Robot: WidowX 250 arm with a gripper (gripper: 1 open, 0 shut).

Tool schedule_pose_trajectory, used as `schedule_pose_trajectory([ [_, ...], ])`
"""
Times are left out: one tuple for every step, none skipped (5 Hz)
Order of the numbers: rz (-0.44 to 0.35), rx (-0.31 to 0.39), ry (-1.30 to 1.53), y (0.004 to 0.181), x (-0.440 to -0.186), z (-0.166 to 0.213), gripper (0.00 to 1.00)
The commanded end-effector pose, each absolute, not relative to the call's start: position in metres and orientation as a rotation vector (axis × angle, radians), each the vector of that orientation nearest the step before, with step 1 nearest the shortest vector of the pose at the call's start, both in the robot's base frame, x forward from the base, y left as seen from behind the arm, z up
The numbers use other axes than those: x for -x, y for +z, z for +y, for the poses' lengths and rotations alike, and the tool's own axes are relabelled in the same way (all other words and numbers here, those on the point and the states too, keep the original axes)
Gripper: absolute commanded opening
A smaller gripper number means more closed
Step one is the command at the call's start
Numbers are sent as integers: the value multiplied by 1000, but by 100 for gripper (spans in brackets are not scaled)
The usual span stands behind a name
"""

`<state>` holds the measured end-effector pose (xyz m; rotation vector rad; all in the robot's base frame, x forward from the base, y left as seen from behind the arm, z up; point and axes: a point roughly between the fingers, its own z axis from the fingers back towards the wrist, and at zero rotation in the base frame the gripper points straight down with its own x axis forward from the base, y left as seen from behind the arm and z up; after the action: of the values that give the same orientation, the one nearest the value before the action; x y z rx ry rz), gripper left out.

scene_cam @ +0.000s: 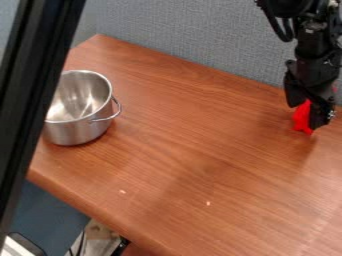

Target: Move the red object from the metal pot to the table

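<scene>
The red object (pixel 309 116) rests on the table (pixel 187 140) near its far right side. My gripper (pixel 310 97) hangs right above it, open, its dark fingers reaching down around the piece's top. I cannot tell whether they still touch it. The metal pot (pixel 78 106) stands far off at the table's left end, and only bare steel shows inside it.
A thick dark post (pixel 34 90) slants across the left of the view in front of the pot. The table's front edge (pixel 94 210) and rounded near corner drop off to the floor below. A grey wall lies behind the table.
</scene>
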<state>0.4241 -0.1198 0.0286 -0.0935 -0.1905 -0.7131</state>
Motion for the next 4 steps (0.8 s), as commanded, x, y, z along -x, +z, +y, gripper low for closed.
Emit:
schedule_pose_trajectory([
  [-190,93,-691,36,-424,-117,100],
  [-197,92,-692,47,-424,-123,100],
  [-247,80,-595,51,-412,-128,100],
  [-307,60,-500,60,-398,-134,100],
])
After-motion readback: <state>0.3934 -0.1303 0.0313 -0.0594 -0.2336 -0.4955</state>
